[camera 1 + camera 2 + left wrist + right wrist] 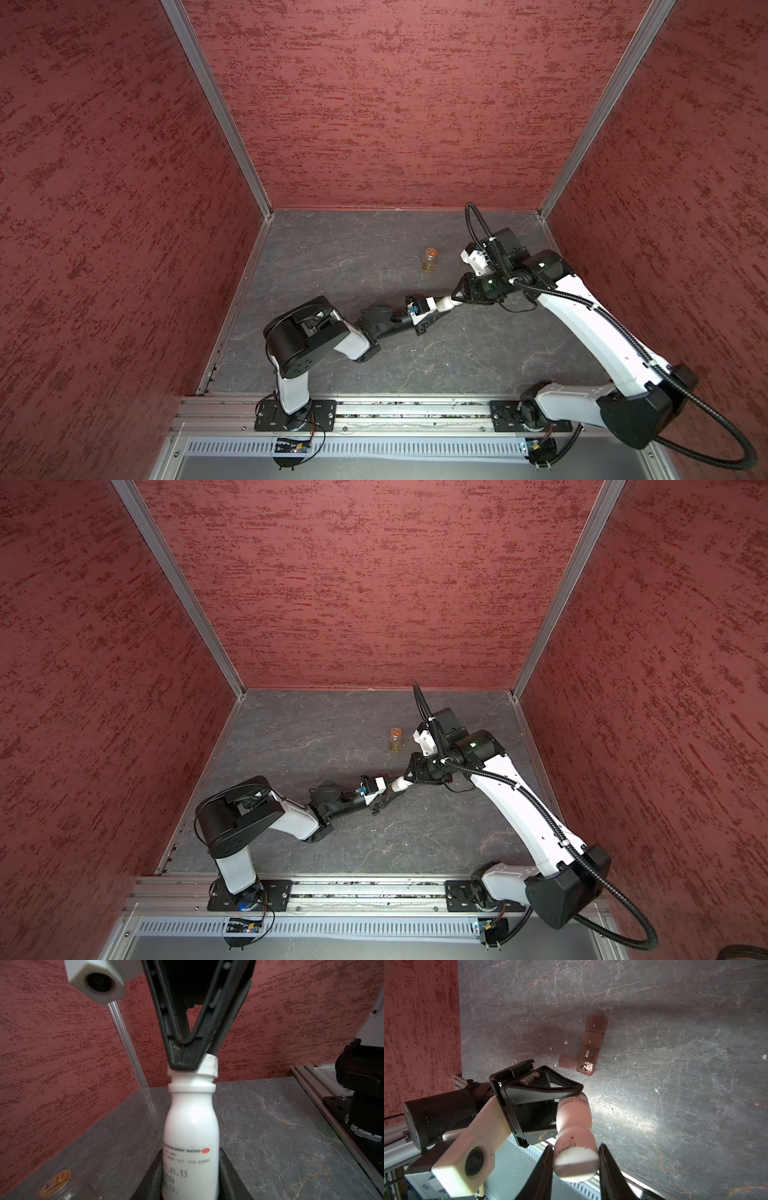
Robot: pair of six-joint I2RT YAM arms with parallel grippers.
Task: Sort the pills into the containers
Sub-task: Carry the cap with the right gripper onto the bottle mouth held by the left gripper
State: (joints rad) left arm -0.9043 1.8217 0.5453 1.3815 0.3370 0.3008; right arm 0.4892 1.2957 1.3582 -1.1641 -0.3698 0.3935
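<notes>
A small white bottle (191, 1126) hangs roughly upright above the table between both arms, and shows in both top views (445, 304) (400, 786). My left gripper (190, 1157) is shut on its body. My right gripper (576, 1153) is shut on its white cap (576, 1162), which sits slightly askew over the neck threads. The containers (591, 1043) form a dark-brown strip on the table in the right wrist view. The end compartment is open, with its lid (566, 1061) folded out. Several white pills (587, 1067) lie inside it. The strip does not show in the top views.
A clear amber bottle with an orange cap (430, 259) (395, 739) stands upright just behind the grippers. It also shows in the left wrist view (62, 1184). A few white specks (566, 1042) lie loose near the strip. Red walls close in three sides.
</notes>
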